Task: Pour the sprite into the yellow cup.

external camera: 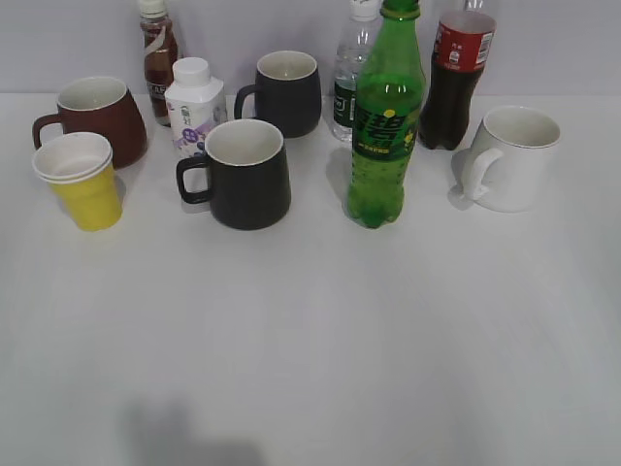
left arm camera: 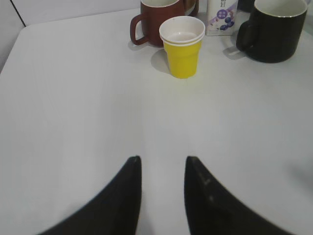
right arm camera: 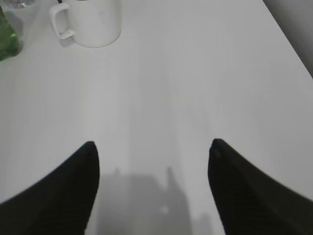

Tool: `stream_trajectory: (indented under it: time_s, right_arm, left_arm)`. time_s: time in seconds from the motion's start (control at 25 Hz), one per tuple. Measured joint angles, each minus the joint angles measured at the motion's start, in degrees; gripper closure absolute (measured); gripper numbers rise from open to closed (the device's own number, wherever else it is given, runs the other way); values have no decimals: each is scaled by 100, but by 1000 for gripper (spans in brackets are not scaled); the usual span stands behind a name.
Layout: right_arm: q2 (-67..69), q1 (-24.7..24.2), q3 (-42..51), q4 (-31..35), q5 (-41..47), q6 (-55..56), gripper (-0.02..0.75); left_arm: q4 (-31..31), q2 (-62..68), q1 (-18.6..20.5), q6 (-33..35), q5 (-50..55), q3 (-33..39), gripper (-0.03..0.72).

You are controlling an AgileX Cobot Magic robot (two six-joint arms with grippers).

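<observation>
The sprite [external camera: 384,121] is a tall green bottle with a green cap, upright right of the table's middle; a sliver of its base shows in the right wrist view [right arm camera: 9,40]. The yellow cup [external camera: 85,182] stands upright at the left, white inside; in the left wrist view [left arm camera: 182,48] it is straight ahead and far from the fingers. My left gripper [left arm camera: 163,159] is open and empty over bare table. My right gripper [right arm camera: 152,144] is wide open and empty, well short of the bottle. Neither gripper shows in the exterior view.
A brown mug [external camera: 95,118] stands behind the yellow cup. Two black mugs [external camera: 243,173] [external camera: 284,91], a white milk bottle [external camera: 194,105], a brown drink bottle [external camera: 158,56], a clear water bottle [external camera: 351,68], a cola bottle [external camera: 456,73] and a white mug [external camera: 512,157] crowd the back.
</observation>
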Motion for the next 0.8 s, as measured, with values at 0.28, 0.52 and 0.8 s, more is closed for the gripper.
stream_trajectory:
  time_s: [0.28,0.52,0.8]
  right_arm:
    - [0,0,0,0,0,0,219]
    - [0,0,0,0,0,0,219]
    - [0,0,0,0,0,0,219]
  left_arm:
    - [0,0,0,0,0,0,449]
    - [0,0,0,0,0,0,449]
    - [0,0,0,0,0,0,449]
